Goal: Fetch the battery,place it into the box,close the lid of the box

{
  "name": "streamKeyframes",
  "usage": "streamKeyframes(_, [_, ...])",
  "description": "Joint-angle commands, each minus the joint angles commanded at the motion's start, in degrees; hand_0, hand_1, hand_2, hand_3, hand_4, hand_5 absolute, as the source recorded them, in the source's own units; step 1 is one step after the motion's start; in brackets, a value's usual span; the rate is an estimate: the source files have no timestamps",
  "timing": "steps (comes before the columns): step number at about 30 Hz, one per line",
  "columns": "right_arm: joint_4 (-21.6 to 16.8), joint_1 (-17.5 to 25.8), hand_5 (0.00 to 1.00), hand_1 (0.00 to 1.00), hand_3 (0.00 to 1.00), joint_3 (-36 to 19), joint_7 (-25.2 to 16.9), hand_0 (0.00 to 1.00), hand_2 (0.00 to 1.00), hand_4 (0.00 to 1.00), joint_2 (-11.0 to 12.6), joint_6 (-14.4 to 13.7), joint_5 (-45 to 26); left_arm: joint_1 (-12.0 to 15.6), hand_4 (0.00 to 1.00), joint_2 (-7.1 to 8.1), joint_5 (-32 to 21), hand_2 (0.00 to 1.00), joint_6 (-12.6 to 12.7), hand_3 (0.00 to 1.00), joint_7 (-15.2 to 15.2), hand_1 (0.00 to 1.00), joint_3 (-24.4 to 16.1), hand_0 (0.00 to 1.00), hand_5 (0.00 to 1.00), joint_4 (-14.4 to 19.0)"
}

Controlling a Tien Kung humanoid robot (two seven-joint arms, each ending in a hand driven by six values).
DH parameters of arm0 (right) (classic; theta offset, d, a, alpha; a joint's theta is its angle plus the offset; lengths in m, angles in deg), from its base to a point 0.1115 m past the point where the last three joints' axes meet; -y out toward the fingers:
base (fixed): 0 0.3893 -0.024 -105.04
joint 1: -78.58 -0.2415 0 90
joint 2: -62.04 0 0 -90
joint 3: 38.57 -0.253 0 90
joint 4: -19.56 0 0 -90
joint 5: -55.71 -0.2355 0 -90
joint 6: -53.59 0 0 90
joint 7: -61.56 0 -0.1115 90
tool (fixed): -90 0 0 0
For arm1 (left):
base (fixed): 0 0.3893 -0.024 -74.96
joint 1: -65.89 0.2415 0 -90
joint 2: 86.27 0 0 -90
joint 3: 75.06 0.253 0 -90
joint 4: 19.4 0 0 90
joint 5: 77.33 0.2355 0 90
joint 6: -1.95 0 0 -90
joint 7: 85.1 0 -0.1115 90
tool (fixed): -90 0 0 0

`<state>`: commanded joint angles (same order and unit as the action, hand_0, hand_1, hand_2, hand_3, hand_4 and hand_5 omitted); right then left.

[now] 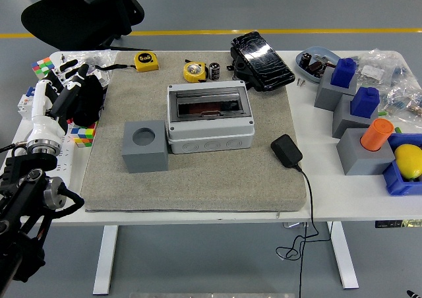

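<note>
The battery (pixel 214 71), a small dark cylinder, stands at the back of the grey mat beside a yellow tape measure (pixel 194 70). The grey box (pixel 210 118) sits at the mat's middle with its dark window facing up; I cannot tell how the lid stands. My left hand (pixel 71 87) hovers at the table's left edge, well left of the box and the battery, with fingers spread and holding nothing. My right arm is out of view.
A grey cube with a round hole (pixel 144 146) stands against the box's left side. A black adapter with its cord (pixel 286 150) lies to the right, a black case (pixel 262 60) at the back. Puzzle cubes (pixel 83 134) lie by my left hand. Grey blocks with coloured pieces (pixel 361 113) crowd the right.
</note>
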<state>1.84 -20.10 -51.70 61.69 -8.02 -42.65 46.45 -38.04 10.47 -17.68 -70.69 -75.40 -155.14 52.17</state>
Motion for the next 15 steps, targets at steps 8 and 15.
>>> streamKeyframes(8, [0.0, 0.2, 0.489, 0.628, 0.552, 0.1, 0.0, 0.578, 0.656, 0.948, 0.0, 0.0, 0.0, 0.3, 0.962, 0.12, 0.6, 0.682, -0.2, 0.676, -0.3, 0.686, -2.1, 0.681, 0.432, 0.0])
streamKeyframes(15, [0.0, 0.3, 0.489, 0.628, 0.552, -0.1, 0.0, 0.578, 0.656, 0.948, -0.1, 0.1, 0.0, 0.6, 0.962, -0.03, 1.1, 0.683, -0.3, 0.676, -0.7, 0.685, -3.5, 0.682, 0.433, 0.0])
